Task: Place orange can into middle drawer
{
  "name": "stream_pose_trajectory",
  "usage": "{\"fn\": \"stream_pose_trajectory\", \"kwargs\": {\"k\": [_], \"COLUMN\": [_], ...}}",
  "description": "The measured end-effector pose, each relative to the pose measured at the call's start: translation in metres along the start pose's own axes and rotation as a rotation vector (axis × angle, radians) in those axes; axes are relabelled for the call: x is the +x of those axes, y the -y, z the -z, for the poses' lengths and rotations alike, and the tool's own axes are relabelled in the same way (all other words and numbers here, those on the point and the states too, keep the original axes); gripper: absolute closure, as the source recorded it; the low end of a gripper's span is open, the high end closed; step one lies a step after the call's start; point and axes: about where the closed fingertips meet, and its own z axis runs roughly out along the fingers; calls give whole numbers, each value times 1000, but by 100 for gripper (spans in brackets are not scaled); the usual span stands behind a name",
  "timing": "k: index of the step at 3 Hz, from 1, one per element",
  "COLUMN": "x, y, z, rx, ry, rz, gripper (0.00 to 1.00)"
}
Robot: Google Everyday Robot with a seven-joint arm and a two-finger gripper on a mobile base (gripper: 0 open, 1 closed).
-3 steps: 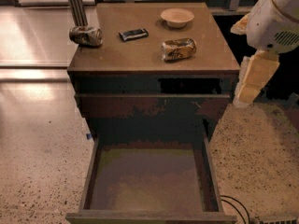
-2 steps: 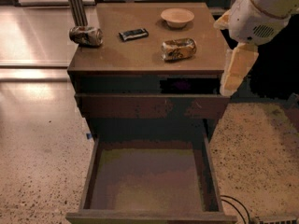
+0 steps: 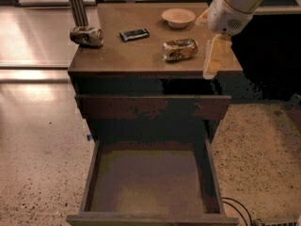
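The orange can (image 3: pixel 180 49) lies on its side on the cabinet top (image 3: pixel 117 55), right of centre. It has a golden-orange and tan body with dark markings. My gripper (image 3: pixel 212 60) hangs from the white arm over the right edge of the cabinet top. It is just right of the can and apart from it, holding nothing that I can see. The middle drawer (image 3: pixel 150 182) is pulled fully out below, wide and shallow with an olive-brown floor, and nothing lies in it.
A dented silvery-grey can (image 3: pixel 87 36) lies at the top's left edge. A dark flat bar (image 3: pixel 134 34) and a pale bowl (image 3: pixel 178 17) sit further back. A reddish-brown drawer front (image 3: pixel 153 107) stands slightly out above the open drawer. Cables (image 3: pixel 240 211) lie on the floor at lower right.
My arm and gripper have moved left, from beside the cabinet's right side to over its right edge, closer to the orange can. The can and the drawer have not moved.
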Motion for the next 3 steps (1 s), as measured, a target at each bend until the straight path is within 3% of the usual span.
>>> {"fn": "stream_pose_trajectory", "kwargs": {"k": [2,3], "x": [-4,-13], "y": [12,41], "z": [-6,-17], "rx": [18,47], "ry": [8,23], "rz": [20,65], "gripper": [0,0]}}
